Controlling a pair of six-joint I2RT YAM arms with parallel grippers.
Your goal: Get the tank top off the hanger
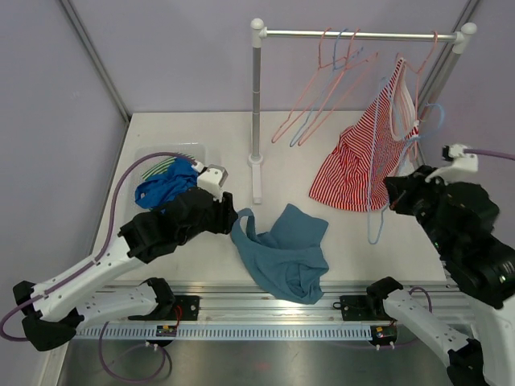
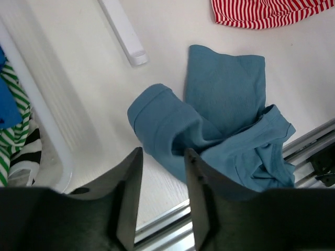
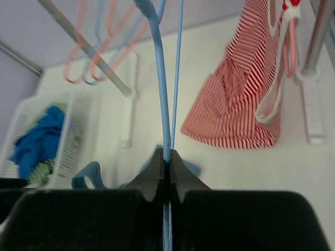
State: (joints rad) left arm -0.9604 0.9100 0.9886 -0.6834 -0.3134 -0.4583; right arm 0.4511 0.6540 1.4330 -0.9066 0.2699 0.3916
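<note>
1. The teal tank top (image 1: 286,253) lies crumpled on the worktop (image 1: 185,129), on no hanger, near the front edge and between the two arms.
2. The left fingers (image 1: 228,215) hover over the garment's left edge, parted by a narrow gap with nothing between them.
3. The right fingers (image 3: 166,163) are pressed together on the thin wire of a blue hanger (image 3: 159,78), held upright to the right of the tank top.
4. A red-striped top (image 1: 358,165) hangs from the rail (image 1: 354,34), its hem reaching the worktop.
5. Empty pink and blue hangers (image 1: 322,96) hang there too.
6. A white basket (image 1: 201,149) at the left holds blue and striped clothes.
</note>
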